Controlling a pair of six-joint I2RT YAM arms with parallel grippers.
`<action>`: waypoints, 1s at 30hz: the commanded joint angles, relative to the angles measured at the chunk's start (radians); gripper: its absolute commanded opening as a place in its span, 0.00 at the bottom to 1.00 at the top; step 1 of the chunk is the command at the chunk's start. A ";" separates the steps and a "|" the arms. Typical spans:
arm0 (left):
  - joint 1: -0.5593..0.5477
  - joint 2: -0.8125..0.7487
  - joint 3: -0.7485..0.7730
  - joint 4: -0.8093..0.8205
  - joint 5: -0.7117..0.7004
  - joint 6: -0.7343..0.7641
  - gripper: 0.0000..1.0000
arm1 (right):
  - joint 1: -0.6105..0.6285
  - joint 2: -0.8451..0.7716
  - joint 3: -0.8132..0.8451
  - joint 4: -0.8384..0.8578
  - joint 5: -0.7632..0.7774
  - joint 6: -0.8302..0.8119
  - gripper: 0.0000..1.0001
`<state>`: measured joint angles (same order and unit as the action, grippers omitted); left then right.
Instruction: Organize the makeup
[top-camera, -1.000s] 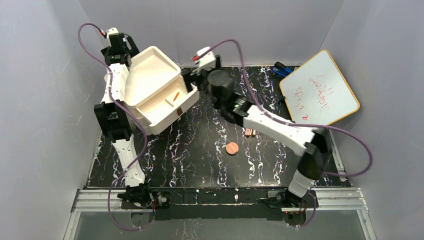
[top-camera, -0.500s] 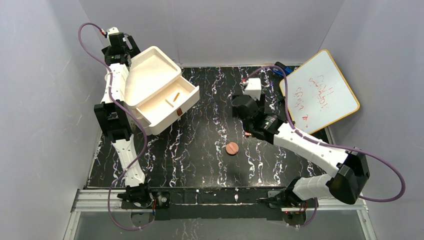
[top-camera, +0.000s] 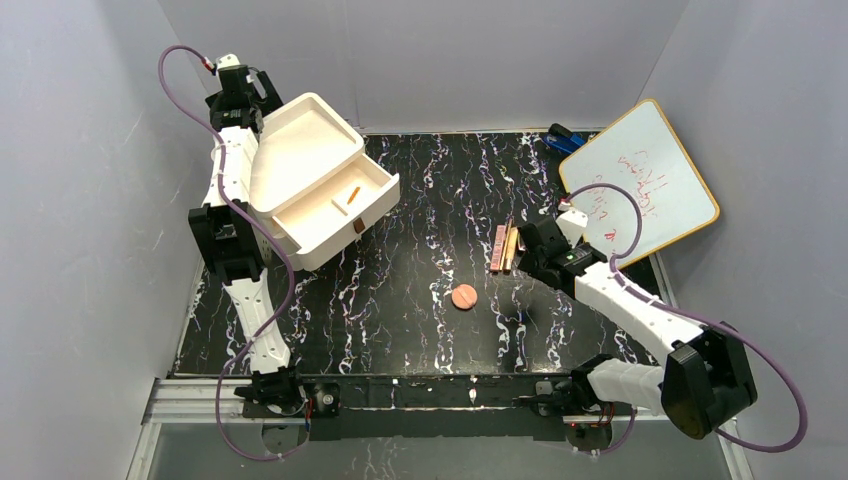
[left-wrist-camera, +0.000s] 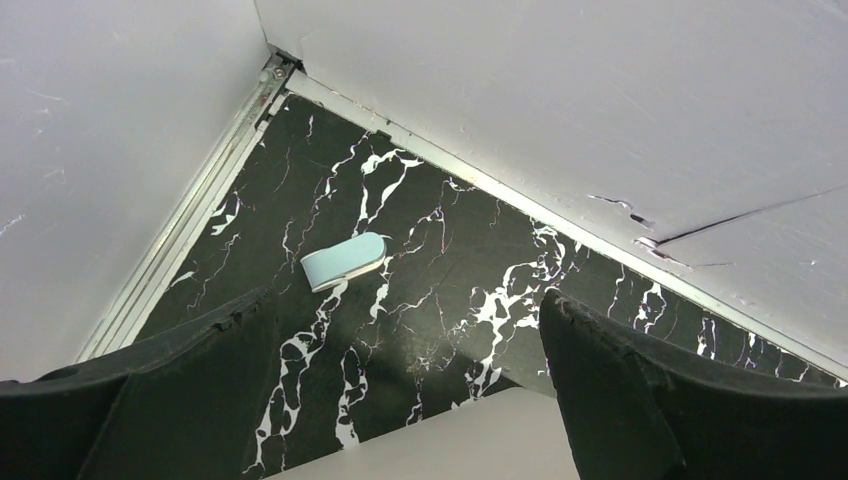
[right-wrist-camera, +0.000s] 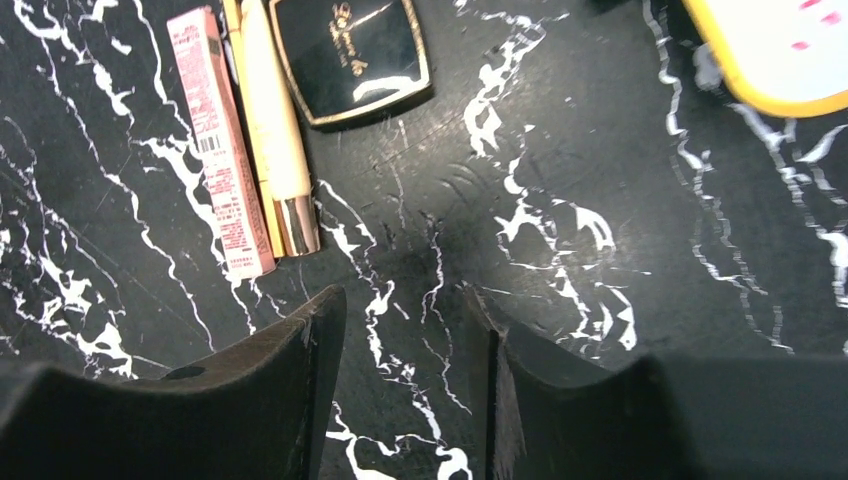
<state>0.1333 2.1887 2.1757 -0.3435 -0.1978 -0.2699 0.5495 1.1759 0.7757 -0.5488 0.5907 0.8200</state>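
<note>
A copper-brown disc (top-camera: 464, 296) lies on the black marble mat. Three slim sticks (top-camera: 503, 248) lie side by side right of centre. The right wrist view shows them as a pink stick (right-wrist-camera: 220, 140), a thin yellow stick and a cream tube with a gold cap (right-wrist-camera: 272, 130), next to a dark square compact (right-wrist-camera: 350, 55). My right gripper (top-camera: 535, 248) hovers just right of the sticks, slightly open and empty (right-wrist-camera: 405, 320). My left gripper (top-camera: 240, 95) is behind the white drawer box, wide open and empty (left-wrist-camera: 405, 320). An orange stick (top-camera: 352, 193) lies in the open drawer. The white palette is not in view.
The white three-drawer box (top-camera: 300, 150) stands at the back left with one drawer (top-camera: 385, 190) pulled out. A whiteboard with red writing (top-camera: 640, 185) leans at the back right. A small pale blue object (left-wrist-camera: 345, 262) lies on the mat behind the box.
My right arm has pulled back from the open drawer and swung right and nearer, now low beside the sticks, which are uncovered. The left arm has not moved.
</note>
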 joint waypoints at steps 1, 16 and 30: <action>-0.026 -0.016 0.023 -0.022 0.041 0.010 0.98 | -0.015 -0.004 -0.058 0.133 -0.088 0.029 0.54; -0.026 -0.007 0.025 -0.021 0.042 0.015 0.98 | -0.092 0.203 -0.020 0.392 -0.136 -0.054 0.49; -0.026 0.003 0.029 -0.024 0.039 0.021 0.98 | -0.140 0.357 0.057 0.500 -0.196 -0.125 0.47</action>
<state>0.1280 2.1887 2.1757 -0.3439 -0.1944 -0.2676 0.4198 1.5009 0.7704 -0.1139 0.4095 0.7292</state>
